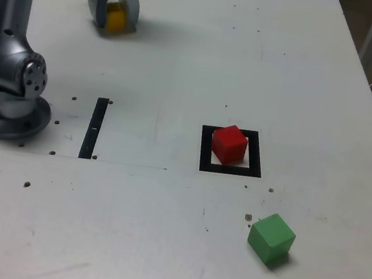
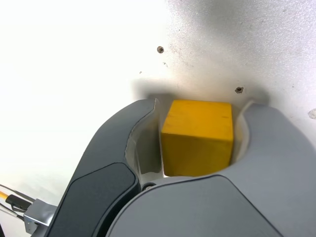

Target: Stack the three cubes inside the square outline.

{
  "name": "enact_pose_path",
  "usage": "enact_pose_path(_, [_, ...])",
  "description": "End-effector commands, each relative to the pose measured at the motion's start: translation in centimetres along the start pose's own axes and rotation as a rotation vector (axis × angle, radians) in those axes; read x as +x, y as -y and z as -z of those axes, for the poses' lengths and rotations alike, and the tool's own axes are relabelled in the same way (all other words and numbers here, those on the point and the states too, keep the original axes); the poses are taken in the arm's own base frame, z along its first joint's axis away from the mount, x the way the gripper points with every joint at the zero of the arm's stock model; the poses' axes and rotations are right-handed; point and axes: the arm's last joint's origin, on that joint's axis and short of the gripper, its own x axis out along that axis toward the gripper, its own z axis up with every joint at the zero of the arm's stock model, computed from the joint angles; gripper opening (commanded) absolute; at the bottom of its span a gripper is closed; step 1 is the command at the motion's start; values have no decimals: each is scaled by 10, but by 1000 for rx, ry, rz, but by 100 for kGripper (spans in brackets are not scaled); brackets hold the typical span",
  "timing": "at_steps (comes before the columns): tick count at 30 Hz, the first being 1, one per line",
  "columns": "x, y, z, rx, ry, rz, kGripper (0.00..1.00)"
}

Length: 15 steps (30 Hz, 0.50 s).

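Starting at the exterior view's left, you have the arm's rounded metal base [image 1: 13,98] on the matte white table [image 1: 159,233], which is dotted with small screw holes. Near the table's far edge, left of centre, your gripper [image 1: 114,17] stands low over the tabletop, its smooth curved grey jaws drawn in around the yellow cube [image 2: 197,136]; the wrist view shows both jaws right beside the cube's flat faces. A thin black strip [image 1: 94,128] lies near the base. Further right, the glossy red cube [image 1: 229,144] sits inside the square outline [image 1: 205,149]. The green cube [image 1: 271,239] rests nearest you, well apart.
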Motion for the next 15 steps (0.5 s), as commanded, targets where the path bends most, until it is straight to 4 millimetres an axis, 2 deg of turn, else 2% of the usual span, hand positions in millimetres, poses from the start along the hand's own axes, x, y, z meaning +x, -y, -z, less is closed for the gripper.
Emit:
enact_pose_path(1, [-6, 0, 3, 0, 13, -15, 21])
enact_pose_path(8, [-6, 3, 5, 14, 25, -9, 10])
enact_pose_path(11, [-6, 7, 5, 30, 36, -1, 8])
enact_pose_path(15, [-14, 22, 2, 71, 52, -11, 8])
